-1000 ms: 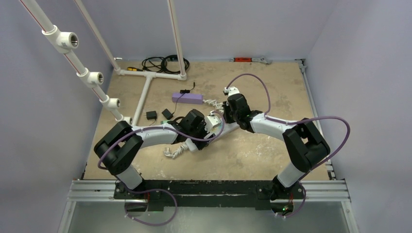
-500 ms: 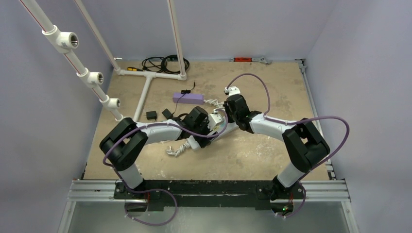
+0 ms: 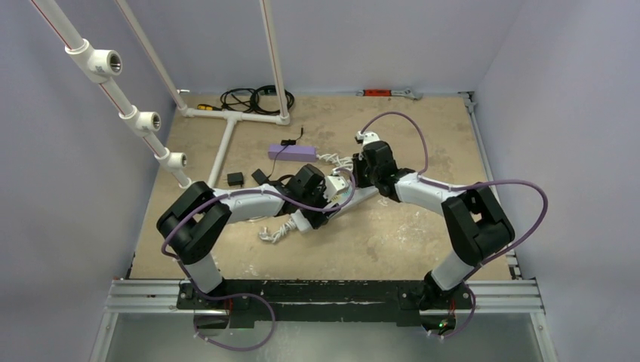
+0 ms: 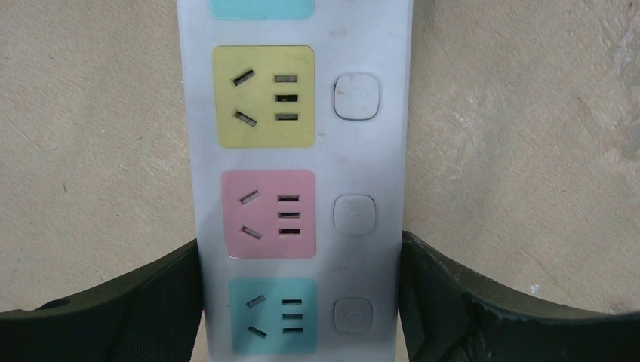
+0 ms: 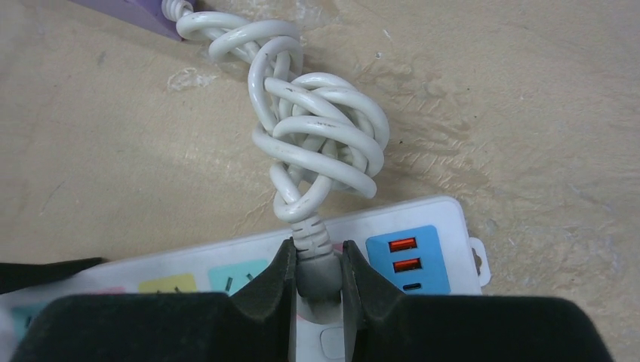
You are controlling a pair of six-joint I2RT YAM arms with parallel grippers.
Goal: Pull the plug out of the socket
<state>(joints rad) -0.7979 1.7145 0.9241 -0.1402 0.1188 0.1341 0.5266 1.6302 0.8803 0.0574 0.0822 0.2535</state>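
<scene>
The socket is a long white power strip (image 4: 370,158) with yellow, pink and turquoise outlet faces. My left gripper (image 4: 302,302) is shut on its sides near one end; each black finger (image 4: 136,309) touches an edge. In the right wrist view the strip (image 5: 453,219) shows a blue USB panel. A white plug (image 5: 317,264) stands on the strip beside that panel, and my right gripper (image 5: 317,275) is shut on it. A knotted white cord (image 5: 317,143) runs up from the plug. In the top view both grippers (image 3: 330,194) (image 3: 356,177) meet over the strip (image 3: 346,197) at mid-table.
A purple box (image 3: 292,153) lies just behind the grippers, with the plug's cord leading to it. Two black adapters (image 3: 235,179) sit at the left. A white pipe frame (image 3: 226,136) and a black cable coil (image 3: 249,98) are at the back left. The strip's bundled cord (image 3: 275,230) lies in front.
My right wrist has shifted a little to the right and back. My left arm has barely moved along the strip. Both grips are unchanged.
</scene>
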